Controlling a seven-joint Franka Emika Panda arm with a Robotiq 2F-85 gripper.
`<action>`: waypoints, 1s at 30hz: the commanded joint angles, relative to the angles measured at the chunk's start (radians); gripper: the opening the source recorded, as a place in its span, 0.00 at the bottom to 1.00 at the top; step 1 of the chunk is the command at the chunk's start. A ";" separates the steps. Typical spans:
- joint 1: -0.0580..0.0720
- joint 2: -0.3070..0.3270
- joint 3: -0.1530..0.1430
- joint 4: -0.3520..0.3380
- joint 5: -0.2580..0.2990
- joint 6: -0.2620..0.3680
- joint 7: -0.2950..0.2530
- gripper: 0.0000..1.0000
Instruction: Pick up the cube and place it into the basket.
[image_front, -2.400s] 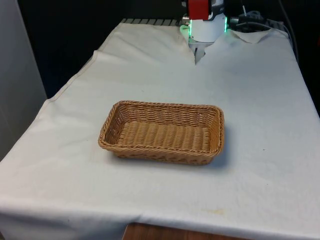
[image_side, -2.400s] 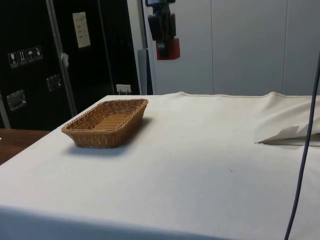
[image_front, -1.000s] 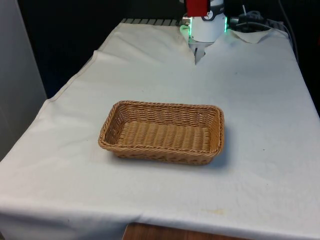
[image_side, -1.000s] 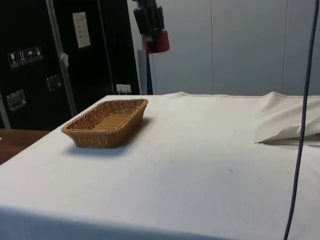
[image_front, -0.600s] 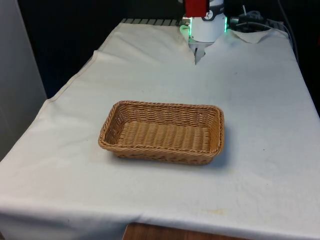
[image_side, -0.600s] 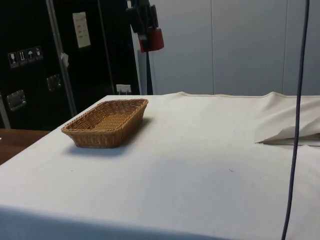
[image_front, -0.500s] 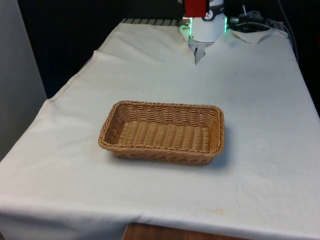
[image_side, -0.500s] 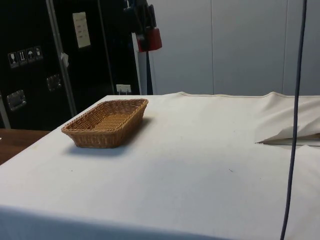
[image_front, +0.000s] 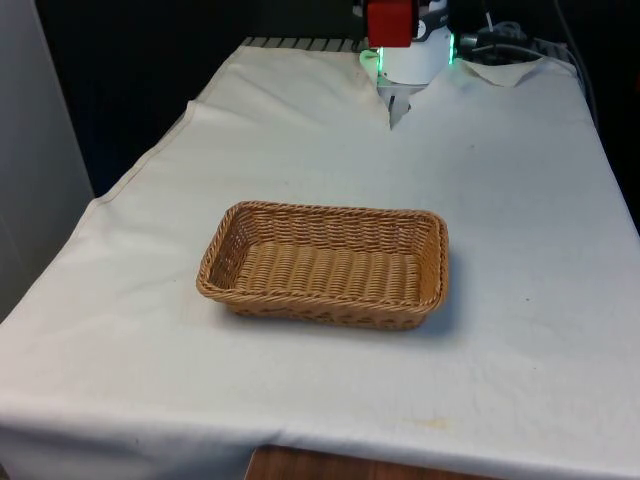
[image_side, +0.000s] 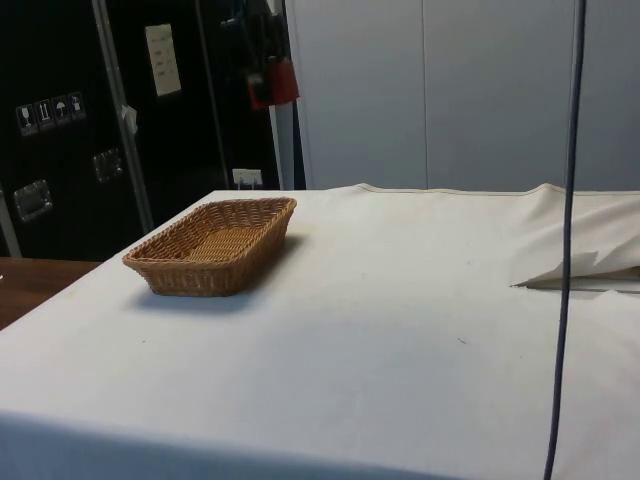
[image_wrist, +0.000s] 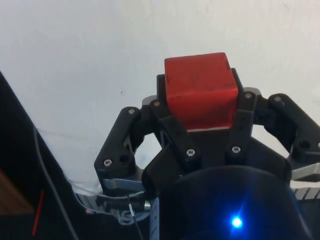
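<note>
Gripper (image_wrist: 200, 107) clasps cube (image_wrist: 200, 90); basket (image_front: 325, 263) bare.

The basket (image_front: 322, 265) is woven wicker, rough and ribbed. The white cloth (image_front: 500, 200) is matt and creased. The red cube (image_wrist: 200, 90) looks smooth, perhaps plastic; the gripper (image_wrist: 200, 131) matt black.

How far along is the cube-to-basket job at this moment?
Done: the gripper is shut on the red cube, lifted high above the table. In hand: carrying it toward the basket. Left: lowering and releasing; the basket holds nothing yet.
</note>
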 joint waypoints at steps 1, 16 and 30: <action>-0.001 0.014 0.001 0.018 0.006 -0.006 -0.001 0.01; 0.000 0.106 0.000 0.133 0.001 0.000 0.000 0.01; -0.007 0.221 -0.001 0.285 0.010 -0.008 -0.004 0.01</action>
